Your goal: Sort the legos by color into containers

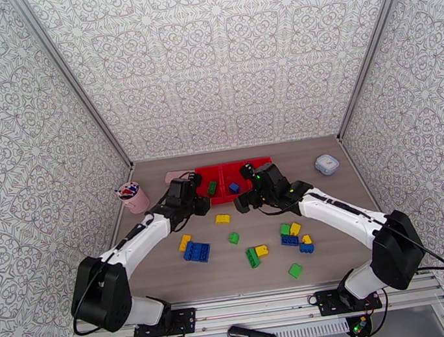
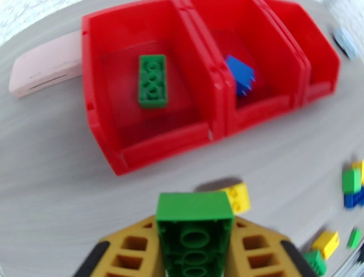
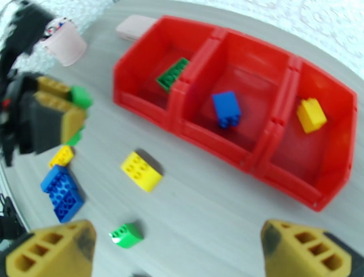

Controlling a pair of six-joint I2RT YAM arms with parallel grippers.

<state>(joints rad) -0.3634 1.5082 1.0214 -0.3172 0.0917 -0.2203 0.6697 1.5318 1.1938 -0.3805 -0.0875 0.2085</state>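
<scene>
3 legos [image 3: 226, 107] in containers [image 3: 218, 36]; L claw [image 2: 194, 228] clamps green brick [image 2: 194, 207], R claw [image 3: 177, 248] gapes empty; approx dozen left on bench [image 1: 338, 255].

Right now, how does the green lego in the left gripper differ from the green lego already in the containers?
The held green lego is clamped in the left gripper, short of the containers; the binned green lego lies loose in their left-end compartment. The held green lego turns its hollow underside to the left wrist camera; the binned green lego lies hollow underside up too. Both are green, so they likely belong together.
</scene>
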